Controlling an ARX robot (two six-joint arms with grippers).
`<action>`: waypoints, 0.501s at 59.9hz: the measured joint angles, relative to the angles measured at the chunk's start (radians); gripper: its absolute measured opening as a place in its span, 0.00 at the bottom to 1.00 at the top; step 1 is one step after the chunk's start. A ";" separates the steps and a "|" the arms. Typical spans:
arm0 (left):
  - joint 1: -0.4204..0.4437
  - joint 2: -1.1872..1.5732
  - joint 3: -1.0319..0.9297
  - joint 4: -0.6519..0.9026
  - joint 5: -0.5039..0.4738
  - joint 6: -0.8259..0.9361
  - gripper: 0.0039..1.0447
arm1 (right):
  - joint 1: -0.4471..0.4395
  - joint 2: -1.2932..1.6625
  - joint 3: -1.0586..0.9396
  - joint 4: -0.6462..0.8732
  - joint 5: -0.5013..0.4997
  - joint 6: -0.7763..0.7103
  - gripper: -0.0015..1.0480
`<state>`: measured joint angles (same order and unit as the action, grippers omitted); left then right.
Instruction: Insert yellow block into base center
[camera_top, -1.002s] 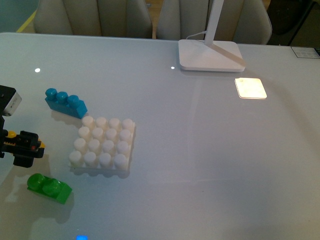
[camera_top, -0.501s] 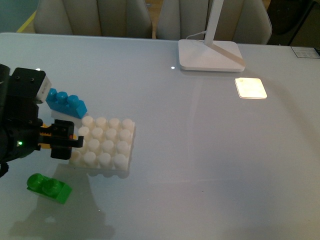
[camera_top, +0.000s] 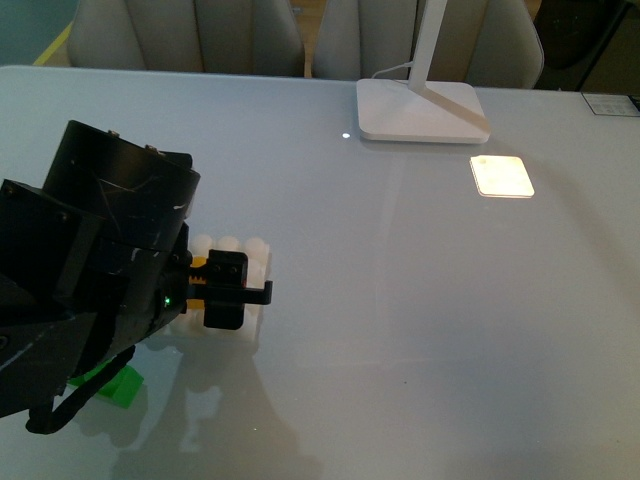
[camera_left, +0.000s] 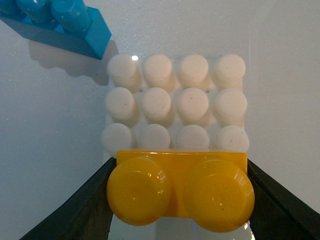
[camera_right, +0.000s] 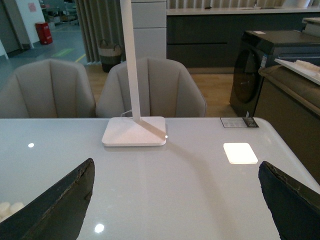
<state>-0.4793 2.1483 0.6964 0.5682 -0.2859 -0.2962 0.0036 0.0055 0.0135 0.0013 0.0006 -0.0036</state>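
My left gripper (camera_top: 225, 290) hangs over the white studded base (camera_top: 252, 262) and is shut on the yellow block (camera_left: 180, 189), which shows as a sliver of orange (camera_top: 200, 264) in the front view. In the left wrist view the block's two studs face the camera, and the black fingers (camera_left: 80, 210) press its two ends. Under it lies the base (camera_left: 175, 102), with three rows of studs showing past the block. The left arm hides most of the base in the front view. My right gripper (camera_right: 175, 200) is open over bare table, far from the base.
A blue three-stud brick (camera_left: 55, 22) lies just off one corner of the base. A green brick (camera_top: 118, 385) peeks out under the left arm. A white lamp foot (camera_top: 420, 110) stands at the back of the table, with a bright patch of light (camera_top: 500, 176) beside it.
The left arm has swung right from the table's left edge to over the base, carrying the yellow block. It now covers the blue brick and most of the base in the front view.
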 joint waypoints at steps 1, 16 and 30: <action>-0.002 0.002 0.002 0.000 -0.002 -0.002 0.60 | 0.000 0.000 0.000 0.000 0.000 0.000 0.92; -0.023 0.064 0.050 0.000 -0.013 -0.005 0.60 | 0.000 0.000 0.000 0.000 0.000 0.000 0.92; -0.023 0.074 0.087 -0.008 -0.015 0.006 0.60 | 0.000 0.000 0.000 0.000 0.000 0.000 0.92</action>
<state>-0.5022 2.2227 0.7837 0.5606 -0.3012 -0.2905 0.0036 0.0055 0.0135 0.0013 0.0006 -0.0036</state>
